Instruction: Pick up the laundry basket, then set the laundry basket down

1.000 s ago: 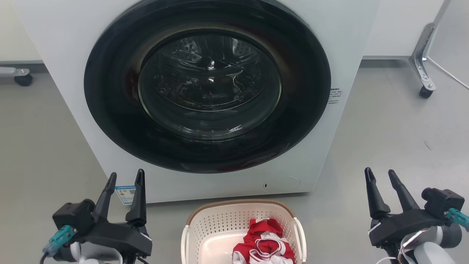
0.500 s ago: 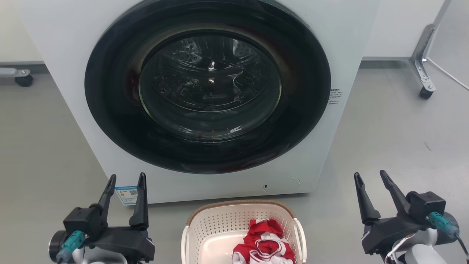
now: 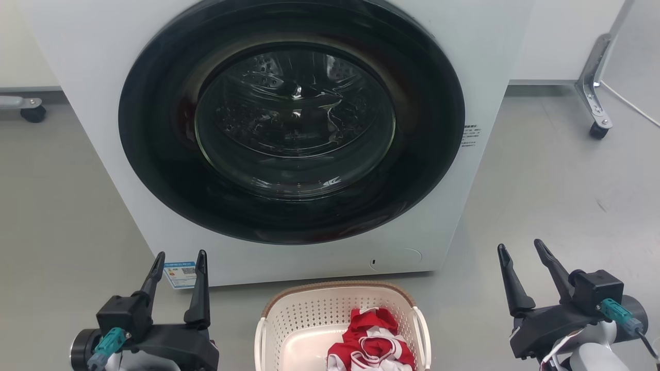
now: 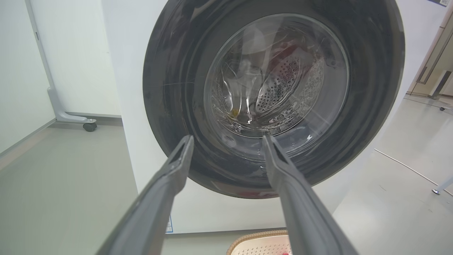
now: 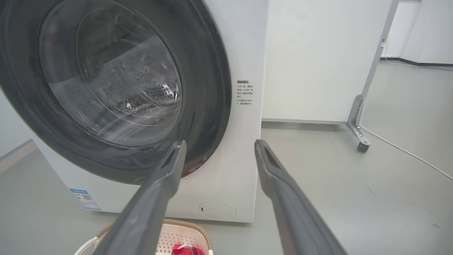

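The laundry basket (image 3: 304, 319), cream-white and perforated with a brown rim, rests on the floor at the bottom centre of the head view, holding red and white clothing (image 3: 372, 341). Its rim also peeks into the left wrist view (image 4: 258, 241) and the right wrist view (image 5: 177, 235). My left gripper (image 3: 180, 256) hovers open to the basket's left, apart from it. On the other side my right gripper (image 3: 520, 246) is open too, well clear of the white loop handle (image 3: 424, 330). Nothing sits between either pair of fingers.
A white washing machine (image 3: 495, 41) with a large dark round door (image 3: 294, 121), shut, stands directly behind the basket. A wheeled metal leg (image 3: 595, 87) stands at the back right, another castor (image 3: 32, 111) at the back left. A white cable (image 3: 631, 105) runs along the grey floor.
Both grippers have dropped lower in the head view and drifted slightly inward toward the basket. Both stay open. The basket has not moved.
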Available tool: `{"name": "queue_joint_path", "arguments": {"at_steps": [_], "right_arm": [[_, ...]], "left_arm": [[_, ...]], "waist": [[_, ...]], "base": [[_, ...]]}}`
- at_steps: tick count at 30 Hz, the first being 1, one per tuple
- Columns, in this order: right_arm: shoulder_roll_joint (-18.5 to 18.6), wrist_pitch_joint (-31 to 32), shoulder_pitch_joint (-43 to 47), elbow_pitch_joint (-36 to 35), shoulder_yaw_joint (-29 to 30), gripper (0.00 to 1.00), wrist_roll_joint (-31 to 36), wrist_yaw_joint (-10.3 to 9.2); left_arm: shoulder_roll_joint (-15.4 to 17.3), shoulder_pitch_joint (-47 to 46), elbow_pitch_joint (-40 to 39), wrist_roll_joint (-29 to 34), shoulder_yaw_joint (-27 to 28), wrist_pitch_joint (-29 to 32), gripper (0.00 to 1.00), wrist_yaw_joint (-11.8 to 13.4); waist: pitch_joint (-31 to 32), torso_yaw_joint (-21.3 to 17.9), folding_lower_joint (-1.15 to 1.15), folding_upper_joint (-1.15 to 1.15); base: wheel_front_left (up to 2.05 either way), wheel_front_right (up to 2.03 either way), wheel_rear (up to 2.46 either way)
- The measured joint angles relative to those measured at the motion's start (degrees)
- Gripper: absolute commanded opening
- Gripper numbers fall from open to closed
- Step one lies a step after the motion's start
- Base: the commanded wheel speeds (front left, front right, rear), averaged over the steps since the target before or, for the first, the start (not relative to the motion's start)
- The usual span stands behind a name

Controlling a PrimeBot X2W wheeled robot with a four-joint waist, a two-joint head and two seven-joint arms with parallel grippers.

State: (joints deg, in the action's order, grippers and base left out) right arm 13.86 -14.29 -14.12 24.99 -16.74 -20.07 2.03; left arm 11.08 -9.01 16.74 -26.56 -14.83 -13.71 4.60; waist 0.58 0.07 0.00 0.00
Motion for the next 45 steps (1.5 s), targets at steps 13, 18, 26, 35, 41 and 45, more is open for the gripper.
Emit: {"name": "queue_joint_path", "arguments": {"at_steps": [13,18,26,35,41,45], "right_arm": [[-0.37,0.00,0.00,0.48,0.80,1.00,0.01,0.60],[-0.48,0.00,0.00,0.56,0.94,1.00,0.03,1.01],[-0.86,0.00,0.01,0.69,1.22,1.00,0.94,1.33],[-1.19,-0.01,-0.02,-0.75,1.59,1.00,1.46,1.51],[-1.38,-0.01,-1.34,-1.40,2.08,1.00,1.77,1.51],[-1.58,-0.01,-2.98,-1.64,2.44,1.00,1.92,1.51]], "left_arm": [[-0.23,0.00,1.26,-0.15,0.10,0.79,1.00,0.33],[-0.24,0.00,1.44,-0.15,0.04,1.01,1.00,0.44],[-0.23,0.00,1.45,-0.14,-0.15,1.02,1.00,0.44],[-0.33,-0.08,0.48,0.00,-0.97,1.40,1.00,0.44],[-0.55,-1.53,-0.14,0.01,-1.22,1.85,1.00,0.43],[-0.87,-3.00,-0.24,0.00,-1.41,2.10,1.00,0.36]], "waist": [[0.15,0.20,0.00,0.00],[0.13,0.33,0.00,0.00],[-0.16,0.46,0.00,0.00],[-2.63,0.50,0.00,0.00],[-5.85,0.43,0.00,0.00],[-8.62,0.30,0.00,0.00]], "base": [[0.00,0.00,0.00],[0.00,0.00,0.00],[0.00,0.00,0.00],[0.00,0.00,0.00],[0.00,0.00,0.00],[0.00,0.00,0.00]]}}
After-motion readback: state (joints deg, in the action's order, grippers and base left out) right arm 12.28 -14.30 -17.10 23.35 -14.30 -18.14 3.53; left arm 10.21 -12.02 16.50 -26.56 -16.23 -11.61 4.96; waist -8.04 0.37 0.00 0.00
